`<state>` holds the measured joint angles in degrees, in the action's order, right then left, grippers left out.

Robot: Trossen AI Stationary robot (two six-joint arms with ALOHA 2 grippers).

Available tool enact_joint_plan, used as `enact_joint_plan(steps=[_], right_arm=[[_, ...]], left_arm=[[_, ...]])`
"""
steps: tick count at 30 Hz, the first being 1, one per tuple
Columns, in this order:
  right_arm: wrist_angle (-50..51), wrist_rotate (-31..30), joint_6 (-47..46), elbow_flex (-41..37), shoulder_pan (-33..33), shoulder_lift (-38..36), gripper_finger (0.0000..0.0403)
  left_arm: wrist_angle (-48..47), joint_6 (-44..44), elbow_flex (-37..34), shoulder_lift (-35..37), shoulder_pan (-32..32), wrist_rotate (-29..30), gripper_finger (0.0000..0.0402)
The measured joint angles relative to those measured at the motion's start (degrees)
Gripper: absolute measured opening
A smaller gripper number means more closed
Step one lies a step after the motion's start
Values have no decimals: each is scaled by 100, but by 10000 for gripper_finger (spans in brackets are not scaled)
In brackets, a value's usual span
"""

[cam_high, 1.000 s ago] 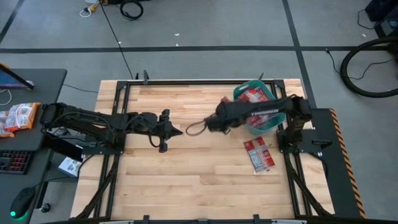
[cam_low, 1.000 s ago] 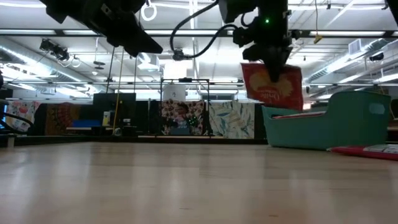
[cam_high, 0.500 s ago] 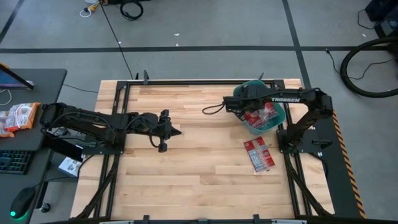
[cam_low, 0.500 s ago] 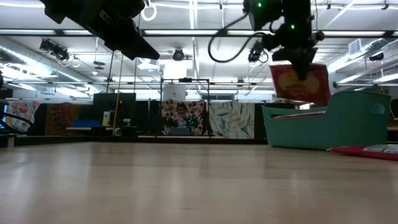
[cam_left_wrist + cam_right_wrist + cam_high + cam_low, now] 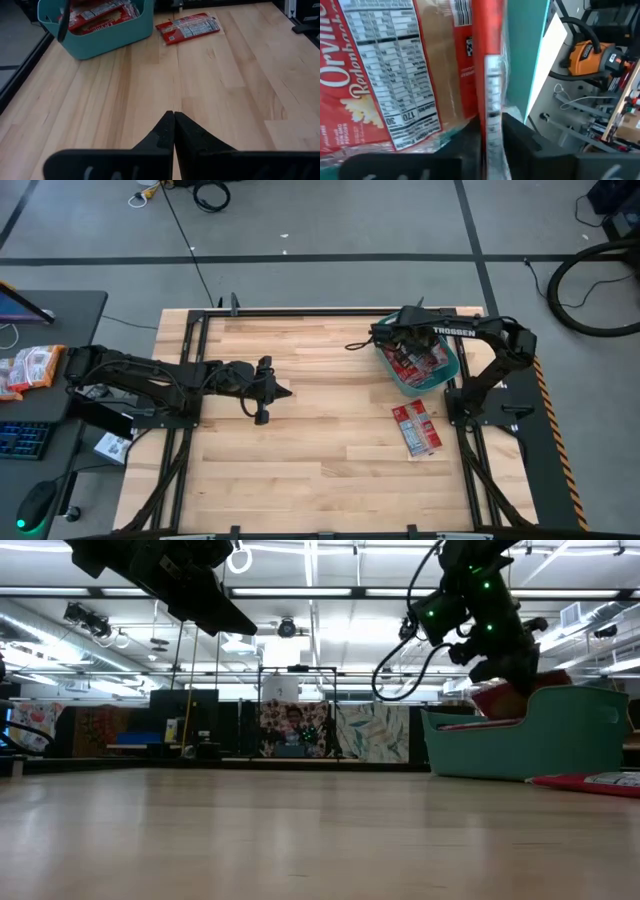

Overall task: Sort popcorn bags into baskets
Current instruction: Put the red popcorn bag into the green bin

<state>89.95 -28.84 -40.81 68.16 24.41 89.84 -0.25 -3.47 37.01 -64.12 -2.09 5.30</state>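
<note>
Right tool (image 5: 490, 135) is down inside the teal basket (image 5: 443, 376) now, fingers pinching a popcorn bag (image 5: 487, 65) on edge; a second ago it was out over mid-bench. One bag lies beside the basket. Left tool (image 5: 173, 131) waits pressed together over mid-bench (image 5: 320, 460).

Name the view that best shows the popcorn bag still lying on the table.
Left wrist view: the popcorn bag lies flat and whole beside the basket. The high view shows it small; the low view catches only its edge; the right wrist view misses it.
</note>
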Motion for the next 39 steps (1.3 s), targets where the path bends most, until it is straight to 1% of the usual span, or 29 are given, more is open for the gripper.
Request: enact_joint_plan(steps=[5, 8, 11, 14, 16, 22, 27, 33, 36, 39], right_arm=[[11, 63, 97, 176, 4, 0, 136], [11, 355, 96, 583, -30, -2, 171], [5, 422, 68, 1138, -210, -2, 194], [-76, 436, -100, 1615, -492, -9, 206], [-418, 524, -205, 1752, -767, -9, 209], [-1822, 1308, -334, 1521, -1827, -7, 209], [-1967, 1353, -1473, 1174, -2812, -7, 208], [-2197, 1498, -3182, 437, -3926, 0, 208], [-2524, 1598, -3912, 130, -4388, 2, 208], [-2776, 1756, -4506, -17, -4736, 73, 208]], left_arm=[[-1, -17, 0, 0, 0, 0, 9], [-2, -20, 0, 0, 0, 0, 9], [-2, -21, 0, 0, 0, 1, 9], [-4, -23, 0, 0, 0, 0, 9], [-6, -23, 0, 0, 0, 2, 9], [-93, -25, 0, 0, 0, 2, 9], [-198, -25, 0, 0, 0, 2, 9], [-188, -27, 0, 0, 0, 2, 9], [-188, -27, 0, 0, 0, 1, 9], [-188, -27, 0, 0, 0, 2, 9]])
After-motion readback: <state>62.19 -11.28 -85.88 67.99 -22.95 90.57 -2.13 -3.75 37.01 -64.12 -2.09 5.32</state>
